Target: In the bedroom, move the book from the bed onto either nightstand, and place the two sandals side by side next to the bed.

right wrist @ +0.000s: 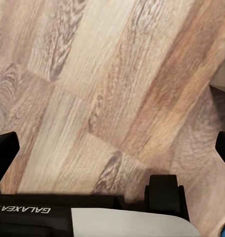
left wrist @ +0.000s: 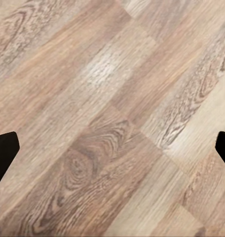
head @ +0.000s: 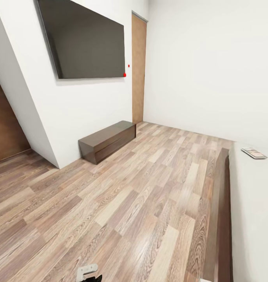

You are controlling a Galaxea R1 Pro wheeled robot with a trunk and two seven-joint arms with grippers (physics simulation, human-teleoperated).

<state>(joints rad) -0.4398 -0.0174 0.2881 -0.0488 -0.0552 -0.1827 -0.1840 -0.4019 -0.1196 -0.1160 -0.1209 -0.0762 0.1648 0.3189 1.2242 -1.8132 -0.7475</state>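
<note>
Both our grippers' jaws hang apart over bare plank floor (left wrist: 112,123), so we could easily clip the bed (head: 222,203) frame reaching the book (head: 254,153).

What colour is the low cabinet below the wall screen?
Dark brown; the low cabinet shows best in the head view.

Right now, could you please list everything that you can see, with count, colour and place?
TV: one, black, on the white wall, left.
Doors: two, brown, one in the far corner beside the TV wall, one at the left edge.
Low cabinet: one, dark brown, on the floor under the TV.
Floor: wood planks, grey-brown.
Bed: one, pale grey with dark brown frame, right edge.
Book: one, pale, on the bed, far end.
Left fingers: black, wide apart over floor.
Right fingers: black, wide apart over floor.
</note>
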